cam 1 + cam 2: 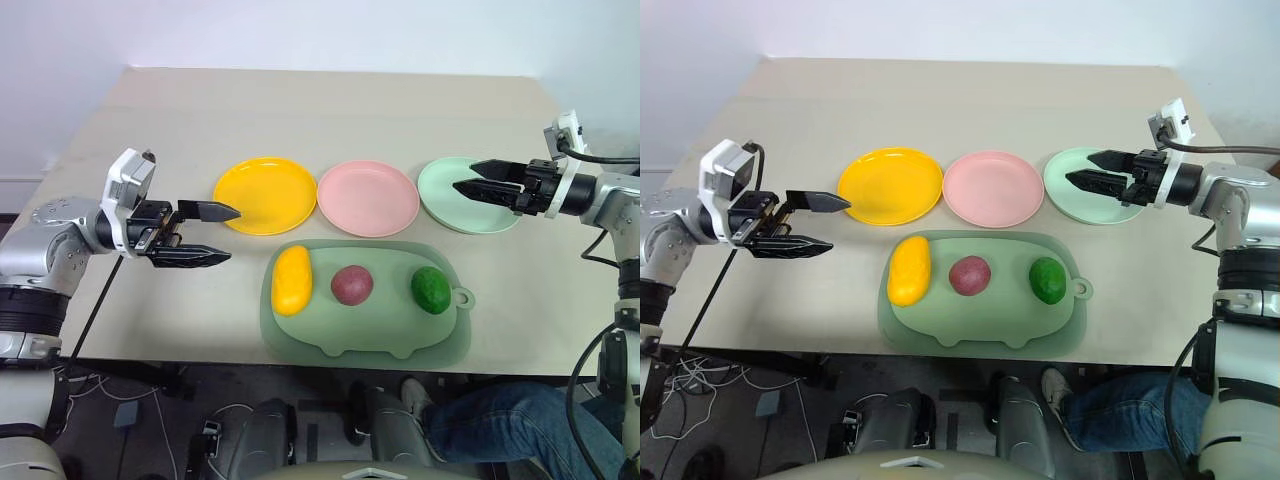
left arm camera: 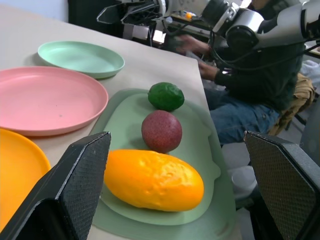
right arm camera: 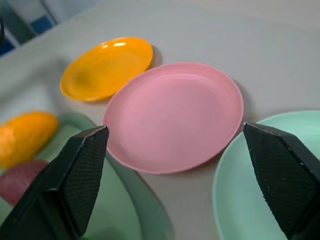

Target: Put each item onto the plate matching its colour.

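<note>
Left gripper spread wide, empty, tips just short of yellow plate. Right gripper spread wide too, empty, hovering over mint plate. Pink plate between both. Nearer than either fingertips: yellow fruit, purple fruit, green fruit, in line on pig-shaped tray.
</note>
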`<state>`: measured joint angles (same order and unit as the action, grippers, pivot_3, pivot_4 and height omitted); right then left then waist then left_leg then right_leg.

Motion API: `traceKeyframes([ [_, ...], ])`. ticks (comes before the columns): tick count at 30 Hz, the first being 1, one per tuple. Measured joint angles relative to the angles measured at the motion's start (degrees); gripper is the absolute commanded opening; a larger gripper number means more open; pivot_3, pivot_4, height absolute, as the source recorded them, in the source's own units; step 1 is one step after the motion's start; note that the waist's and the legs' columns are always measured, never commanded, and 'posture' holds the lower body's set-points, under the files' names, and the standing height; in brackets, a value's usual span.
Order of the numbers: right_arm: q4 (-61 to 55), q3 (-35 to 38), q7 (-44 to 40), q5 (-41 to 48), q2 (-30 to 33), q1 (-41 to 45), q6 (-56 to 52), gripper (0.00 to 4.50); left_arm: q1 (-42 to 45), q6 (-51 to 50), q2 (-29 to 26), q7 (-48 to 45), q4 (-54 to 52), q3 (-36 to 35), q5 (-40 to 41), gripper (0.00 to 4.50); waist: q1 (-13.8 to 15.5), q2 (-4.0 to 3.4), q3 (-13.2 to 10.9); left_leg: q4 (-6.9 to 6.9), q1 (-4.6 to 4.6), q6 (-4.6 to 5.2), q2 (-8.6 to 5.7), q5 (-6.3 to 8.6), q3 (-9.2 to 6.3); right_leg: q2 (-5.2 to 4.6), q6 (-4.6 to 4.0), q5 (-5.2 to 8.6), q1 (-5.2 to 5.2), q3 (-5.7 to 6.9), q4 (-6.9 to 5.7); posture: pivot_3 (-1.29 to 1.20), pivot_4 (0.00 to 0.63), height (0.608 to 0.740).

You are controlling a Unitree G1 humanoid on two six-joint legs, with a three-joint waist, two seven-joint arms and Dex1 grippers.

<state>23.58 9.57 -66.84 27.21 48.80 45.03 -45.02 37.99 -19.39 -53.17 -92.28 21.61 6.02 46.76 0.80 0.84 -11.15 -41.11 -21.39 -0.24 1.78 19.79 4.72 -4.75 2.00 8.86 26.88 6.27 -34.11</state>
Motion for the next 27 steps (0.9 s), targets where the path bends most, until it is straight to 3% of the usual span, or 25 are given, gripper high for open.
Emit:
traceKeyframes([
  [7,-21.0,9.0,12.8,9.4,-0.7,-8.6,-24.2,4.50,0.8,1.4,1.5,0.0,2.4,1.7,0.0,4.47,0.0,0.01,0.0,0.00,0.00,0.08,0.01,0.04,-0.02,0.00,0.00,0.00,0.00,0.00,-0.01,0.00,0.150,0.740],
  [11,-37.7,16.2,22.9,14.8,-6.7,-13.2,-38.1,4.50,1.1,2.5,2.1,0.0,3.4,2.6,0.0,4.47,-0.1,0.02,0.0,-0.01,0.00,0.14,0.01,0.08,-0.06,0.00,0.00,0.00,0.01,-0.01,-0.02,0.00,0.150,0.740],
  [14,-43.3,19.7,29.7,17.0,-8.0,-13.0,-45.2,4.50,1.3,2.7,2.2,0.0,3.7,3.5,0.0,4.47,-0.1,0.02,0.0,0.01,0.00,0.18,0.01,0.10,-0.10,0.00,0.00,0.00,0.01,-0.01,-0.01,0.00,0.150,0.740],
  [22,-50.2,18.9,43.9,28.0,-3.8,-17.8,-47.1,4.50,2.0,3.0,2.1,0.0,4.7,4.4,0.1,4.47,-0.1,0.05,0.0,0.03,0.00,0.27,-0.01,0.15,-0.12,-0.02,-0.01,0.01,0.00,-0.01,0.02,0.00,0.150,0.740],
  [27,-52.1,18.5,52.2,33.0,-6.8,-20.3,-47.1,4.50,2.4,3.6,2.1,0.0,5.3,4.5,0.1,4.47,-0.2,0.06,0.0,0.04,0.01,0.27,0.01,0.15,-0.12,0.02,-0.01,0.01,0.00,-0.03,0.02,0.00,0.150,0.740],
])
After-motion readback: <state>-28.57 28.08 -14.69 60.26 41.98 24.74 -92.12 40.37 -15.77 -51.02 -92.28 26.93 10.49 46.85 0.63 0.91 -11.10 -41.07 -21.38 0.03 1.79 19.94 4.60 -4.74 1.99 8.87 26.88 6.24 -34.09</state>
